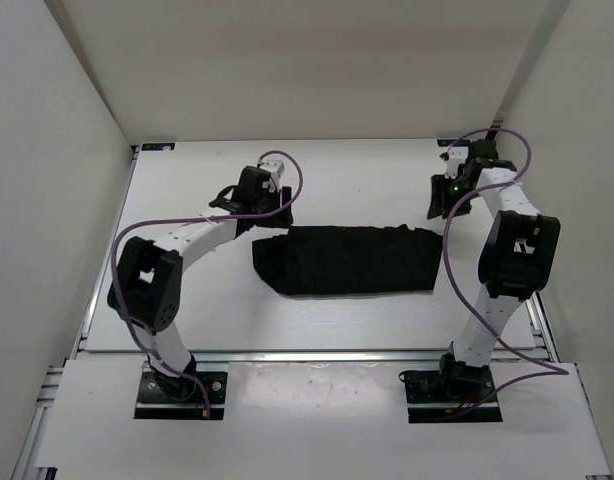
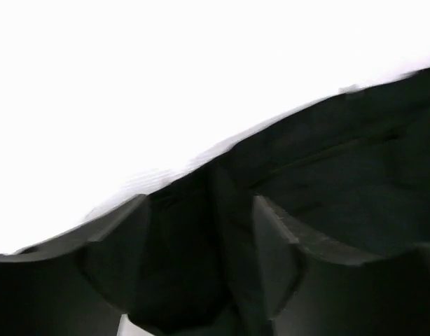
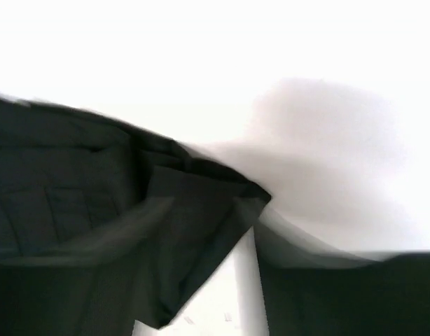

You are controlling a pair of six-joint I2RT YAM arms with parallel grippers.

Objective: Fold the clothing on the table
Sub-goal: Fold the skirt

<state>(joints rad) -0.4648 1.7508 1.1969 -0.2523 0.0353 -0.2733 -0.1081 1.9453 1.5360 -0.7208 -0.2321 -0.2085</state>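
White table (image 1: 337, 180): one black garment (image 1: 349, 260)

Table (image 1: 337, 170) free around clothing (image 1: 352, 260); walls (image 1: 47, 200) hem three sides.

walls (image 1: 317, 60): plain white, three sides — seams at corners | light: bright, seemingly even

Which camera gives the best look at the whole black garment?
The top external view: the clothing lies whole, a folded strip on the table. Both wrist views show only part of it.
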